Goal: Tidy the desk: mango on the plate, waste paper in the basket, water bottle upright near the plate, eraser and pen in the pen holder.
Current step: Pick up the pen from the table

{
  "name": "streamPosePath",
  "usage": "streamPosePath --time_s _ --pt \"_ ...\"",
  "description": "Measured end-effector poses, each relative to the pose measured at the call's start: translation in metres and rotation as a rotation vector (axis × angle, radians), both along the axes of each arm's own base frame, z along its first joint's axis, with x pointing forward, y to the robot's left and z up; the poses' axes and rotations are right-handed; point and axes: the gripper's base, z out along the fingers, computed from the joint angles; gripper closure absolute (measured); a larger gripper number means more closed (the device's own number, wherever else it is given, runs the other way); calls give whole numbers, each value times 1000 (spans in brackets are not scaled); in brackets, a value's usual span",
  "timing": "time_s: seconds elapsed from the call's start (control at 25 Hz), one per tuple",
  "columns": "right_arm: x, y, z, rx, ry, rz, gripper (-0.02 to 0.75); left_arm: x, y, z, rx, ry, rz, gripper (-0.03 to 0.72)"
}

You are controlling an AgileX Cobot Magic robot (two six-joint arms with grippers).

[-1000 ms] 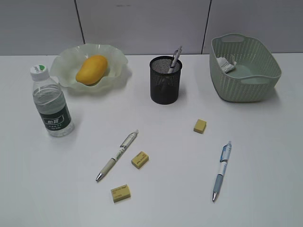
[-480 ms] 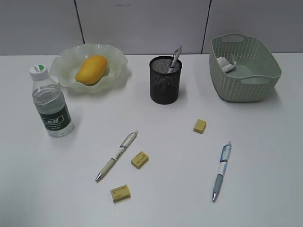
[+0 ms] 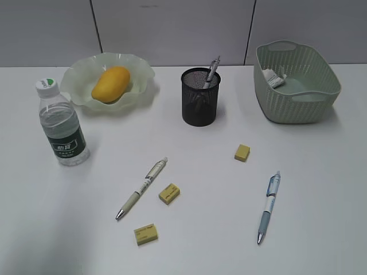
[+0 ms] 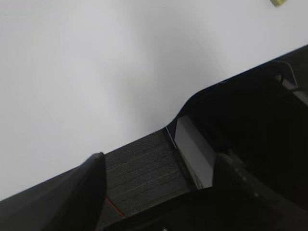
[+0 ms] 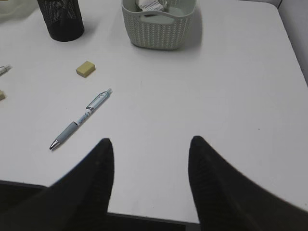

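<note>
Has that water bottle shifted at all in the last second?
No, the water bottle stayed in the same spot, left of the plate.

**Grey panelled wall behind, dark surfaces below**

A grey wall (image 3: 172, 31) fills the top of the exterior view. Two thin dark seams split it into three flat panels: the left seam (image 3: 96, 26) leans slightly, and the right seam (image 3: 250, 31) runs nearly straight down. A faint dark smudge (image 3: 150, 7) sits high on the middle panel.

In the left wrist view, a black ribbed surface (image 4: 139, 171) lies low in the picture, with a pale grey slab (image 4: 192, 154) just beside it. What either belongs to is hard to tell in the shadow.

In the right wrist view, a pale grey strip (image 5: 296, 33) shows at the upper right corner, possibly floor.
</note>
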Motion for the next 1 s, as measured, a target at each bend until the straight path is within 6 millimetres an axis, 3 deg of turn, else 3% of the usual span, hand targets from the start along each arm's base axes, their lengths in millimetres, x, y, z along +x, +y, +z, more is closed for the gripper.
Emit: streamPosePath --time_s 0.2,0.36,0.52,0.76,1.0 --pt "0 0 0 0 0 0 332 31 -46 0 36 21 -113 174" --pt "0 0 0 1 0 0 332 72 -81 -9 36 15 -135 208" --pt "0 0 0 1 0 0 332 109 -110 -27 42 22 -150 218" --pt "0 0 0 1 0 0 332 148 -152 -59 35 19 -216 219" --pt "0 0 0 1 0 0 332 178 -175 -94 33 9 -240 228"
